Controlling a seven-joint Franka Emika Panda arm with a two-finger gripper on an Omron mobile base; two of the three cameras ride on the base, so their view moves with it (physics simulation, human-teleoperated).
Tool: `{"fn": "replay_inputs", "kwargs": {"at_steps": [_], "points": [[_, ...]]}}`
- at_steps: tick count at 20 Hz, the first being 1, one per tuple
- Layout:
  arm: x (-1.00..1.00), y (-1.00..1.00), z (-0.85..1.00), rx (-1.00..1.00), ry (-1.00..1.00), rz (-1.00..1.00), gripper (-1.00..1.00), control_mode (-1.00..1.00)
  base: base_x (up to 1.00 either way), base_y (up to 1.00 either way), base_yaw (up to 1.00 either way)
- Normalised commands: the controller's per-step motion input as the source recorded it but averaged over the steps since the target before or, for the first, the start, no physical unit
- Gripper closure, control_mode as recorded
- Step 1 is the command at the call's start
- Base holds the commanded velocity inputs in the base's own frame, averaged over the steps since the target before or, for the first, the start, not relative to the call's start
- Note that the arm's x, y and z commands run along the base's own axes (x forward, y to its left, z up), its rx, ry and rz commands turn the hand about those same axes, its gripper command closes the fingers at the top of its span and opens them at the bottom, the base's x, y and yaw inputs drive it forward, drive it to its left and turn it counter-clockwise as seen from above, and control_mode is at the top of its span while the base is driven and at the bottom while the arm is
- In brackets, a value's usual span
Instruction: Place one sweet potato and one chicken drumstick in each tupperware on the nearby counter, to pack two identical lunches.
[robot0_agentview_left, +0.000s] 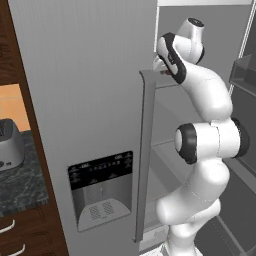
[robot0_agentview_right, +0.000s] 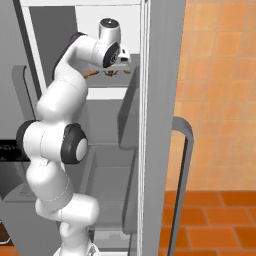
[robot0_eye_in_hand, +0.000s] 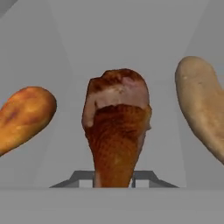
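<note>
In the hand view a reddish-brown chicken drumstick (robot0_eye_in_hand: 116, 131) stands dead centre on the grey fridge shelf (robot0_eye_in_hand: 65, 65), thin end toward me. My gripper (robot0_eye_in_hand: 113, 178) is shut on that thin end, one finger tip on each side. A second, more orange drumstick (robot0_eye_in_hand: 24, 116) lies to its left. A pale tan sweet potato (robot0_eye_in_hand: 201, 105) lies to its right. From the right base view the gripper (robot0_agentview_right: 113, 70) reaches into the open fridge at its upper shelf, with orange food (robot0_agentview_right: 92, 74) beside it. The tupperware is out of view. A stretch of the dark counter (robot0_agentview_left: 17, 187) shows at far left.
The closed grey fridge door with its dispenser panel (robot0_agentview_left: 100, 187) and long handle (robot0_agentview_left: 145, 150) stands left of the arm. The open fridge door with its handle (robot0_agentview_right: 184, 170) and bins (robot0_agentview_right: 129, 112) flanks the arm on the right. A grey toaster (robot0_agentview_left: 10, 145) sits on the counter.
</note>
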Motion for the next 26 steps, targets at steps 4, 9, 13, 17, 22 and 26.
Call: {"fn": "replay_inputs", "kwargs": {"at_steps": [4, 9, 13, 17, 22, 26], "points": [[-1.0, 0.1, -0.36, 0.0, -0.27, 0.01, 1.0, -1.0, 0.0, 0.0, 0.0], [-1.0, 0.13, -0.07, 0.0, -0.08, 0.0, 1.0, -1.0, 0.0, 0.0, 0.0], [-0.98, 0.14, 0.0, 0.0, 0.08, 0.01, 1.0, -1.0, 0.0, 0.0, 0.0], [-1.0, 0.04, -0.08, 0.0, 0.24, -0.02, 1.0, -1.0, 0.0, 0.0, 0.0], [-1.0, 0.0, -0.2, 0.0, 0.37, -0.08, 1.0, -1.0, 0.0, 0.0, 0.0], [-1.0, 0.0, -0.64, 0.0, 0.33, -0.1, 1.0, -1.0, 0.0, 0.0, 0.0]]}}
